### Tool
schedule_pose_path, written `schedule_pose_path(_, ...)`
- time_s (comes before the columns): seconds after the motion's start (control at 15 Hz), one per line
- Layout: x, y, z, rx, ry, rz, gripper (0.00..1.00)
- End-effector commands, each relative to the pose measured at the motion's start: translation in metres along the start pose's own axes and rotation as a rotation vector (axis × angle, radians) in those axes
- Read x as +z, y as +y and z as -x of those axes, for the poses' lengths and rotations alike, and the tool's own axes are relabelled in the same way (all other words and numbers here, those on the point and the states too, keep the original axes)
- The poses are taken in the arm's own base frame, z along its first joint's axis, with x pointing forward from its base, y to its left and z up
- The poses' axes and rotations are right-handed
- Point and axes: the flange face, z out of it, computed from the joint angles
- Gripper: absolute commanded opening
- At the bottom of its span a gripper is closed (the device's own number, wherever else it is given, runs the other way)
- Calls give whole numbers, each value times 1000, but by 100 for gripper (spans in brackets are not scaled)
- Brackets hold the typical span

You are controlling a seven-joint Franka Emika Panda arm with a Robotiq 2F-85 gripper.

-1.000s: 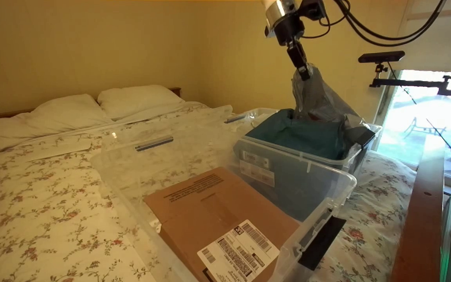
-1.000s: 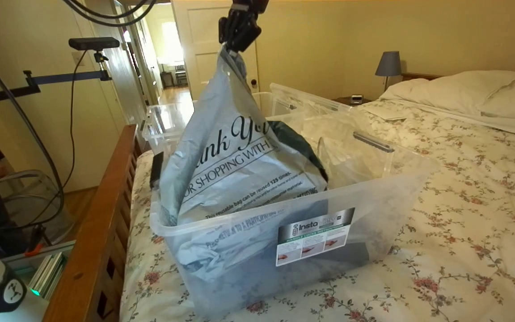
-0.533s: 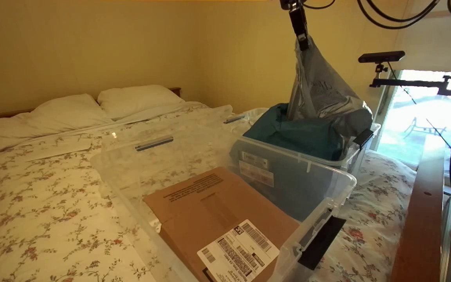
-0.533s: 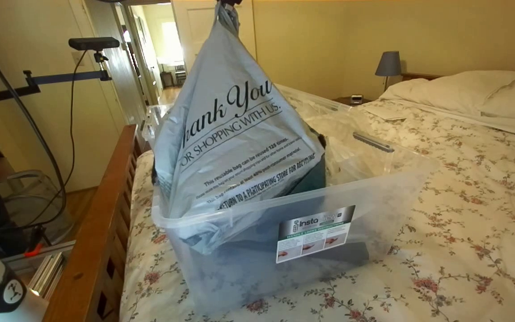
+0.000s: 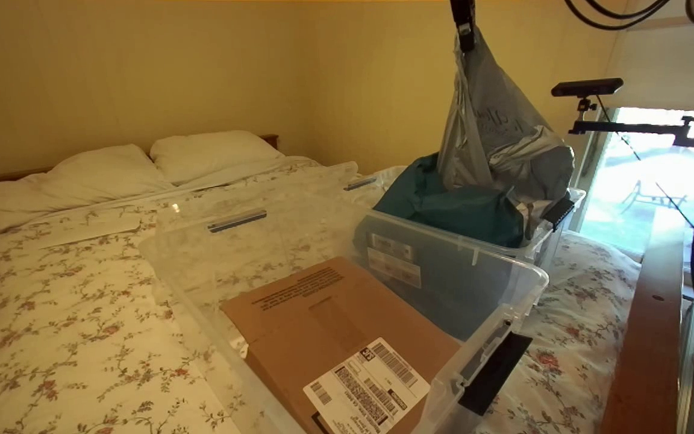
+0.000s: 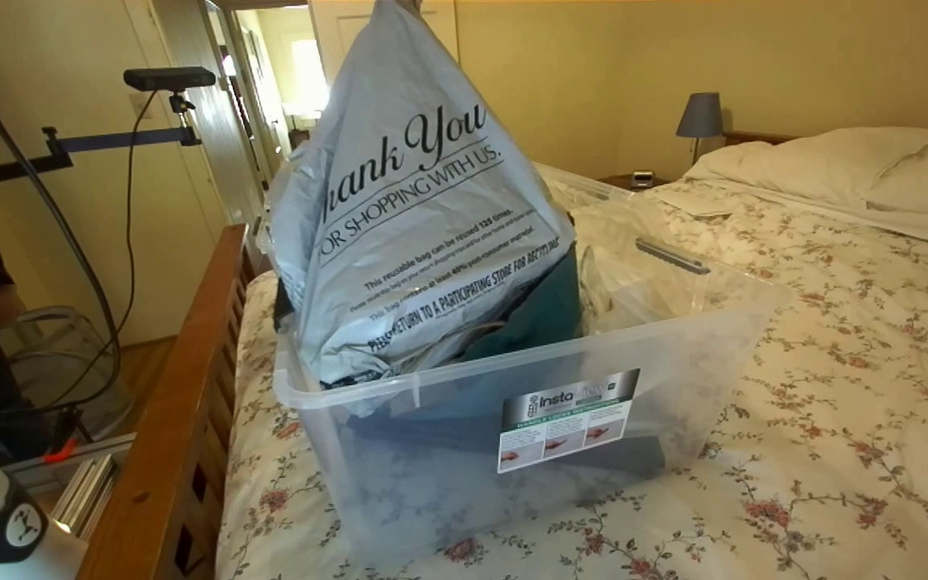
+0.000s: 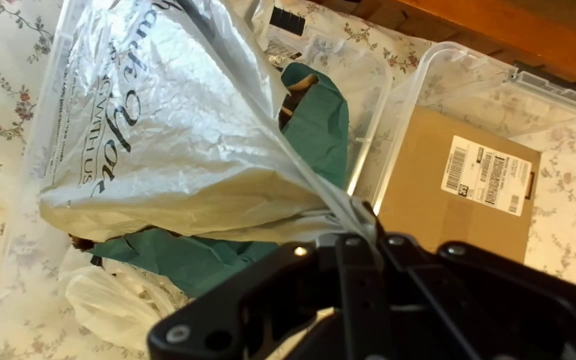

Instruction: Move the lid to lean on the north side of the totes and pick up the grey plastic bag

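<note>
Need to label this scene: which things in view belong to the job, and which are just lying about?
Part of the job:
grey plastic bag, pinched by the end effector
tote beneath the bag
neighbouring tote
lid, apparently the clear panel beside the totes

Just lying about:
teal item
brown cardboard box
pillows
lamp

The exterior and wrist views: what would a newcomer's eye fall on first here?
The grey bag would catch the eye first, its big black "You" showing as it rises to a peak pinched in the tool, over a tote. Next comes the teal item partly beneath it in that tote. Then the brown box, white label facing up, in the neighbouring tote.
</note>
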Motion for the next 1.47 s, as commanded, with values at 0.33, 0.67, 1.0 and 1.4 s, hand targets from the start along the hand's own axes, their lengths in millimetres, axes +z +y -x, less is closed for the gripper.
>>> schedule_pose_path(0.33, -42, -23, 18, -107, 131, 257, 0)
schedule_pose_path(0.67, -70, -54, 37, -189, 240, 406, 0)
schedule_pose_path(1.0, -93, -89, 54, -214, 363, 503, 0)
schedule_pose_path(1.4, -84, -108, 47, -219, 354, 541, 1)
